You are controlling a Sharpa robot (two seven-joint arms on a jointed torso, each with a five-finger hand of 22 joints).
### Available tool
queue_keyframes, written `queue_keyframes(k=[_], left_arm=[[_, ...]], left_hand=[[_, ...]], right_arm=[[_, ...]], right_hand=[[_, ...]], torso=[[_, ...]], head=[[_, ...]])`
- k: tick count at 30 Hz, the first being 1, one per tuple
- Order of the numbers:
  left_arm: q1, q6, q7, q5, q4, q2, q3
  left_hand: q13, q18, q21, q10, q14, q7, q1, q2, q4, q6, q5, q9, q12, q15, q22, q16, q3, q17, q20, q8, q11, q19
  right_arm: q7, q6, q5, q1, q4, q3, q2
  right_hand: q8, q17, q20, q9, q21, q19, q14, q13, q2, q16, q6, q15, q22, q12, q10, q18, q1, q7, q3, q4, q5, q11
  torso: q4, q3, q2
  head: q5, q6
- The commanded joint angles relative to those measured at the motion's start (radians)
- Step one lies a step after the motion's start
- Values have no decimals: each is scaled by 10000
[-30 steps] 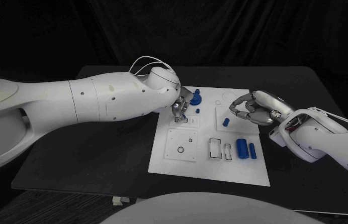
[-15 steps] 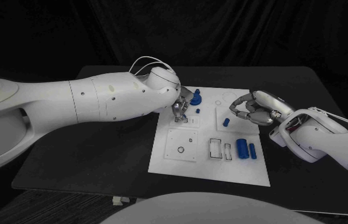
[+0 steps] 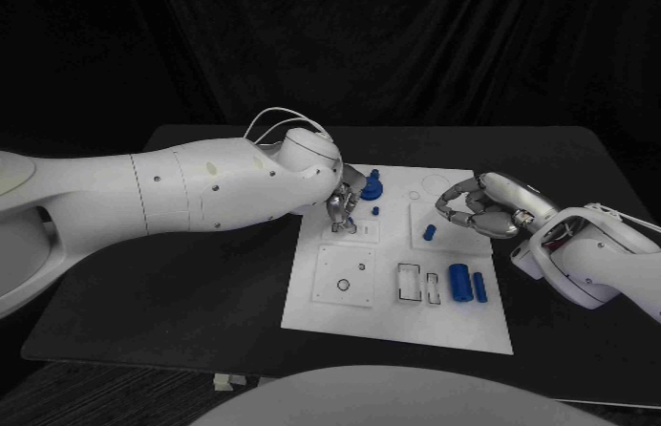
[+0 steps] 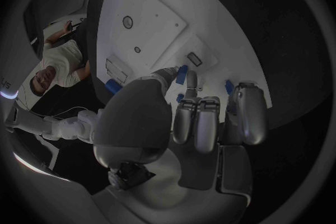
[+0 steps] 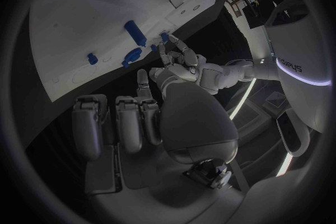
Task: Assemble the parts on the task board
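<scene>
The left robot hand (image 3: pixel 345 204) pinches a blue part (image 3: pixel 371 185) at the board's (image 3: pixel 393 321) far left corner. The right robot hand (image 3: pixel 478 208) hovers curled, holding nothing, beside a small part (image 3: pixel 430 232).

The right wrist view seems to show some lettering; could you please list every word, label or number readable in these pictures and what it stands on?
Lettering on the robot's white body, right wrist view: partly cut off, too blurred to read.
Task board: outlines, no text.
Left hand, right hand: no text.
</scene>
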Motion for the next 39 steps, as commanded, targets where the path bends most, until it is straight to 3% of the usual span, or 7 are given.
queue_keyframes(k=[1, 8, 17, 21, 31, 36, 39], left_arm=[[-22, -51, 29, 62, 15, 18, 9], [-30, -260, 225, 62, 54, -30, 9], [-36, -418, 430, 62, 54, -84, 9], [-37, -478, 469, 62, 78, -112, 9], [-34, -993, -136, 164, 415, -322, 10], [-5, -1549, -1131, 1793, 632, -449, 11], [19, -1913, -1673, 2933, 731, -512, 11]], left_hand=[[2634, 10, -50, 1061, 1058, -33, 90, 115, -71, -82, 231, 99, 35, -57, 1808, 26, 322, 2635, -11, 89, -53, -52], [2634, -9, 62, 1061, 1058, -151, 373, -27, -350, 50, 169, 515, 35, -151, 1841, 26, 2084, 2635, -100, 405, -160, 0], [2634, -15, 107, 1061, 1058, -237, 343, -131, -836, 199, 309, 936, 35, -222, 1851, 26, 2870, 2635, -166, 762, -239, 20], [2634, -27, 158, 1061, 1058, -149, 435, -260, -1409, 305, 778, 1231, 35, -235, 1862, 26, 3340, 2635, -185, 999, -233, 37], [2634, -50, 336, 1061, 1058, -152, 241, -342, -2007, 592, 1193, 1391, 35, -265, 1897, 26, 3957, 2635, -220, 1097, -240, 106], [2634, -76, 490, 1061, 1058, -157, 60, -260, -2257, 637, 1749, 1428, 35, -292, 1929, 26, 3841, 2635, -245, 1055, -253, 174], [2634, -98, 620, 1061, 1058, -166, -93, -95, -2463, 630, 2368, 1471, 35, -303, 1957, 26, 3466, 2635, -267, 1024, -266, 226]], right_arm=[[-92, 25, -16, -21, 20, 4, -10], [-90, 15, -16, -21, 24, 4, -8], [-95, 14, -16, -21, 29, 4, -10], [-97, 14, -16, -21, 31, 4, -10], [-107, -21, -16, -21, 51, 4, -46], [-128, -66, -16, -21, 79, 4, -73], [-154, -86, -16, -20, 104, 4, -96]], right_hand=[[-43, 2634, 71, -13, 27, 1059, 1065, 2634, 1, 25, -11, 82, 2631, 26, 1041, -158, -40, 30, 75, -12, 59, 77], [-42, 2634, 71, -13, 27, 1059, 1065, 2634, 2, 25, -8, 83, 2631, 26, 1041, -158, -33, 31, 83, -19, 71, 79], [-42, 2634, 71, -13, 27, 1059, 1065, 2634, 2, 25, -8, 83, 2631, 26, 1041, -158, -33, 31, 83, -19, 71, 79], [-42, 2634, 72, -13, 27, 1059, 1065, 2634, 4, 25, -7, 84, 2631, 26, 1041, -158, -20, 31, 96, -31, 85, 79], [-43, 2634, 73, -13, 27, 1059, 1065, 2634, 6, 25, -8, 85, 2631, 26, 1041, -158, -8, 32, 109, -43, 98, 80], [-44, 2634, 74, -13, 27, 1059, 1065, 2634, 6, 25, -11, 85, 2631, 26, 1041, -158, 2, 33, 118, -53, 105, 80], [-45, 2634, 74, -13, 27, 1059, 1065, 2634, 6, 25, -12, 85, 2631, 26, 1041, -158, 5, 33, 121, -56, 107, 79]], torso=[[0, 1, 0], [0, 0, -1], [3, 0, -2], [3, 0, -3], [0, 1, -1], [-1, 1, -1], [1, 3, -6]], head=[[14, 0], [24, 0], [28, 0], [28, 0], [29, 0], [42, 0], [39, 0]])
